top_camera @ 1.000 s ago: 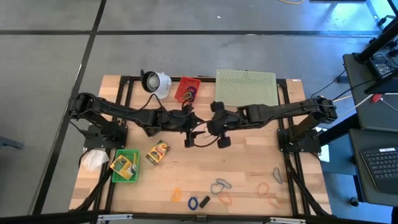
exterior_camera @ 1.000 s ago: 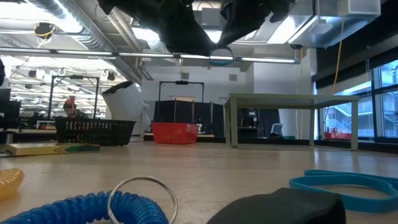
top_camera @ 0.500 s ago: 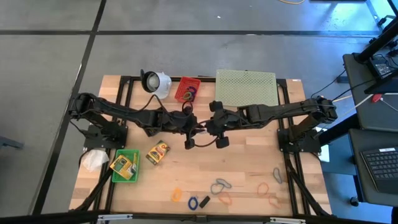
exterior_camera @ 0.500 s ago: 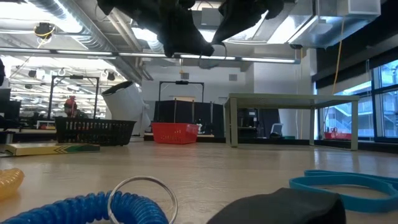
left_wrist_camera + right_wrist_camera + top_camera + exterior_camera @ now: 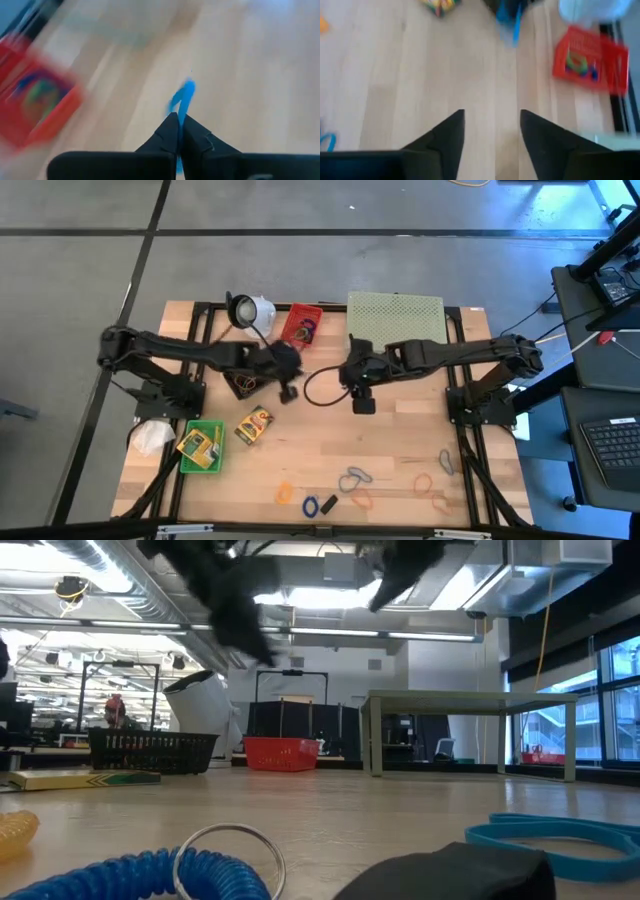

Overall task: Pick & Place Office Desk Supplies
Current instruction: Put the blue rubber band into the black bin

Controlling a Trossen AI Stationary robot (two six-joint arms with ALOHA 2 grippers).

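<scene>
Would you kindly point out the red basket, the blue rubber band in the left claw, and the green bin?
red basket (image 5: 301, 326), high view, on its middle among the loops inside.
blue rubber band (image 5: 183, 96), left wrist view, on the strip above the shut fingertips.
green bin (image 5: 186, 459), high view, on its left rim.

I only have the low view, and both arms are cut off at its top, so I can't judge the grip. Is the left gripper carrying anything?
Observer: Yes. In the left wrist view, the left gripper has its jaws shut on a blue rubber band.
Operator: And the right one?
Observer: The right gripper has its jaws open with nothing between them, above the wooden table.
Operator: Is the left one over a bin yet?
Observer: Not yet. From above, it sits short of the red basket, toward the table's middle.
</scene>
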